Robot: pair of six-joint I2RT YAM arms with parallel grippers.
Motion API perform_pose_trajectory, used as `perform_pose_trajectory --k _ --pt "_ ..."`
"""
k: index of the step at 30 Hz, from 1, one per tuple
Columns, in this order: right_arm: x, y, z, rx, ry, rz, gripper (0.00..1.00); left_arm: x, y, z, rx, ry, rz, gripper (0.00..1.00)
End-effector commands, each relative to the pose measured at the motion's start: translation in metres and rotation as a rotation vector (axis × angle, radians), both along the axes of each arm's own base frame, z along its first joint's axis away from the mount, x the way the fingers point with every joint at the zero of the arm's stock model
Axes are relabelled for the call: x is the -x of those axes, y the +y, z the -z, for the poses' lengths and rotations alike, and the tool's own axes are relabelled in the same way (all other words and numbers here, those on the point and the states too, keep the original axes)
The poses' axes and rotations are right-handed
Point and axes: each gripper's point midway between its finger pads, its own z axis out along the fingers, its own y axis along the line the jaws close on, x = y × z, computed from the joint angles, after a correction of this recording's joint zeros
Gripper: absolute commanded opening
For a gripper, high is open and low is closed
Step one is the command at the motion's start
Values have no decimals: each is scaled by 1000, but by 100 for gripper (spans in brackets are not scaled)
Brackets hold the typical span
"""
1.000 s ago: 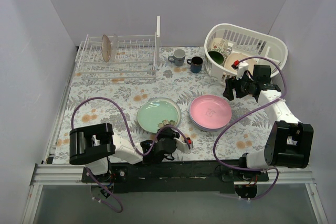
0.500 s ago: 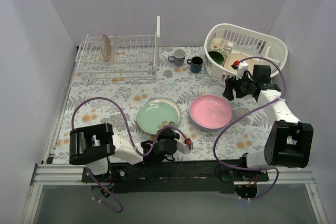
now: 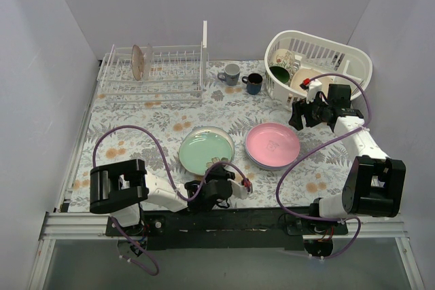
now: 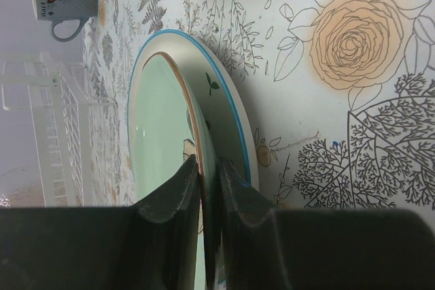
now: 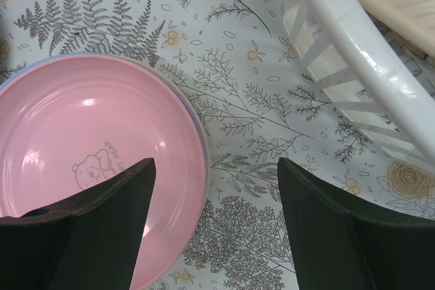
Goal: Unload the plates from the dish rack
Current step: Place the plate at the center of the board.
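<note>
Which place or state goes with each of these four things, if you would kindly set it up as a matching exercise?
Things:
1. pale green plate
2. pink plate
3. mottled brown plate
4. grey mug

Places or states:
A. standing upright in the dish rack
B. rim pinched by the left gripper
C. lying flat, untouched
D. beside the dark blue mug

Pairs: 1-B, 2-C, 3-A, 4-D
</note>
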Motion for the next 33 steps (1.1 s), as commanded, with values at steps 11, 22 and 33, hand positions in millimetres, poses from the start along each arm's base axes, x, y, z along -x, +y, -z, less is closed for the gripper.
perform_pose_trajectory --k 11,22,33 --pt "-3 1 -7 -11 -42 -15 80 12 -16 -6 60 111 23 16" --pt "-3 1 -5 -10 -36 -14 80 21 -20 -10 86 194 40 30" --pt "-3 1 -4 -11 -34 -13 80 21 -29 -25 116 236 58 36"
